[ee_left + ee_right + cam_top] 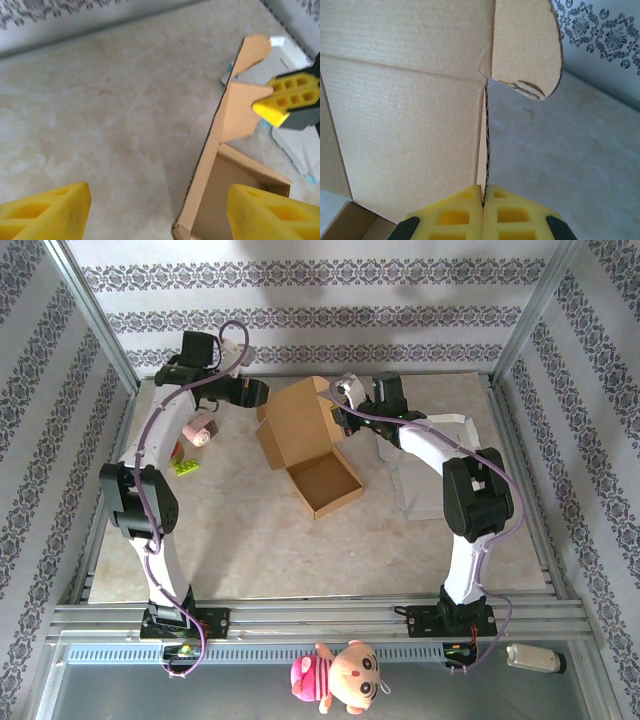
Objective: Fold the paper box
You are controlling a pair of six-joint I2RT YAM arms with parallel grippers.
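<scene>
Nearest, along the metal rail [300, 620] at the front: a soft doll [338, 677] with pink striped clothes, lying down. Off to the right of it, a small grey tube [535, 658].

Further in, on the pale table [250, 550]: the paper box [305, 445], brown, about in the middle. Made of two parts joined together. Nearer, the low tray [325, 483], open to the top. Behind the tray, the big lid [298, 415], standing up and leaning toward the back left. Just beside the box on the right, a flat white sheet [420, 495] under the right arm. Over on the left, a little green block [186, 466], and just past it a pink and white roll [200, 432], both well apart from the box.

Further back, the left gripper [255, 392], close to the far left side of the lid. Spread wide and holding nothing. In the left wrist view, yellow fingers [45, 210] far apart, with the thin edge of the lid standing up between them.

Across from it, the right gripper [345, 390], at the far right side of the lid. Pinched tight on the lid's side edge. In the right wrist view, yellow fingers [455, 215] pressed together, with the cardboard edge squeezed between, and a round flap [525, 45] sticking up above.

Farthest back, a wall [320, 320] with grey flower stripes.
</scene>
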